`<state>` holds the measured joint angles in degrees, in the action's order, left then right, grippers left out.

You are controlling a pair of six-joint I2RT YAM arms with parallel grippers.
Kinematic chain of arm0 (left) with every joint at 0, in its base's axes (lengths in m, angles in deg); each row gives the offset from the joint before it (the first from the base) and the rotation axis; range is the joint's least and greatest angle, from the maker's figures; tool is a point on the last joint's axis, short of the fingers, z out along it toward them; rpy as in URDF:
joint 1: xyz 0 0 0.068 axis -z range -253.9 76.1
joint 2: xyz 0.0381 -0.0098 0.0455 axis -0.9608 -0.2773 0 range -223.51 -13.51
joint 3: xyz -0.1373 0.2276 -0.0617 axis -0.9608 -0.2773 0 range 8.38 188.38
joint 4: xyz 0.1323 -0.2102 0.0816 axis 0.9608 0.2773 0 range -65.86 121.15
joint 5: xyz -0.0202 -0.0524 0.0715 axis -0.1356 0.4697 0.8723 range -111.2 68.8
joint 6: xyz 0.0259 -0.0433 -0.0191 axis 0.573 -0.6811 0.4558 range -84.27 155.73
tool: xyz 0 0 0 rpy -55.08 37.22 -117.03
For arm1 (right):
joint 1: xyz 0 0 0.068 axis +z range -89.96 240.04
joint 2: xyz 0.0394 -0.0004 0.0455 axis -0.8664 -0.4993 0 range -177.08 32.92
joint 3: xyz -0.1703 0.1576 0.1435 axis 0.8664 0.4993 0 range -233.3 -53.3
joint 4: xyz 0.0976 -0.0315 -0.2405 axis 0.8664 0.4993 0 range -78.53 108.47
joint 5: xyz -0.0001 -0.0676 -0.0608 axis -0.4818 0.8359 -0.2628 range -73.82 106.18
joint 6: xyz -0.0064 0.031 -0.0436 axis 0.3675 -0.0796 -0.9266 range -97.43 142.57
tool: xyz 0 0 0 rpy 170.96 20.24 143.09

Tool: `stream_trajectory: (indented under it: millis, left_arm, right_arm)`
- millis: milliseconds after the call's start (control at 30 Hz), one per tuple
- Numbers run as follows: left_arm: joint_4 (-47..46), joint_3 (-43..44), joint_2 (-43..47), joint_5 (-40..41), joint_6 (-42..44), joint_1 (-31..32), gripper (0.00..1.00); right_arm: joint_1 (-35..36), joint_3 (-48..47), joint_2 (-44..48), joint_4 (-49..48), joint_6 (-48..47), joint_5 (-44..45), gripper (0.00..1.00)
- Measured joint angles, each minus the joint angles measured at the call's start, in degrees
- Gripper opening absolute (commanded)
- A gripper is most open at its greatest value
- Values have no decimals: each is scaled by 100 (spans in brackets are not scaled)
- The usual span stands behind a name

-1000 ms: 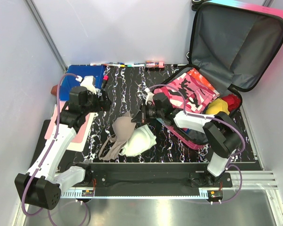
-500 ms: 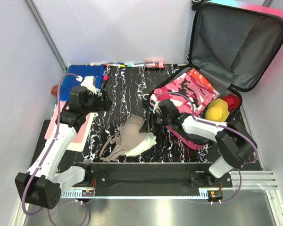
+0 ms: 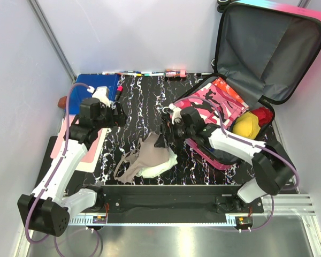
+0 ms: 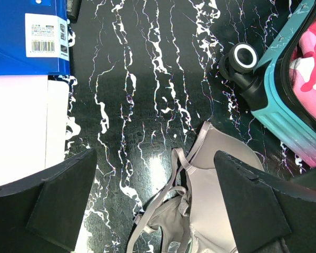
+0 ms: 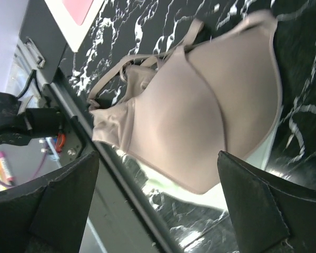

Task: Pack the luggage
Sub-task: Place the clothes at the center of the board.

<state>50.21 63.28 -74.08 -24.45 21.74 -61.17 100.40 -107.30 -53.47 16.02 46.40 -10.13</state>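
so the suitcase (image 3: 267,48) lies open with its lid tipped up, and a pink camo cloth (image 3: 219,101), something yellow (image 3: 246,124) and a bit of red are already inside it. packing is partway, i'd say.

the step in hand looks like fetching the next piece. a beige bra (image 3: 152,152) lies on the tabletop (image 3: 139,101) just beside the suitcase's wheel end, on top of a pale white garment (image 3: 170,160). the right claw (image 3: 164,137) hangs right over the bra, fingers spread wide, gripping nothing. the left claw (image 4: 155,153) is further out from the suitcase, also spread wide and empty, with the bra's straps just under it.

next move, my guess: the right claw has to drop down and pinch a cup or the band rather than a loose strap. then it needs to lift high enough to clear the suitcase's rim and carry across to the pink cloth. if the pinch goes too deep, the white garment underneath might come along too.
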Motion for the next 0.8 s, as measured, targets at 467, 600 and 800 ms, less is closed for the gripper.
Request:
stream_trajectory:
  millis: [467,600,800]
  left_arm:
    - [2,0,0,2,0,0,99]
    - [2,0,0,4,0,0,99]
    - [2,0,0,4,2,0,99]
  right_arm:
    - [-2,-1290,-1843,-61,-1185,-444,96]
    - [-2,-1294,-1991,-37,-1257,-671,89]
    - [-2,-1294,-1996,-44,-1305,-960,73]
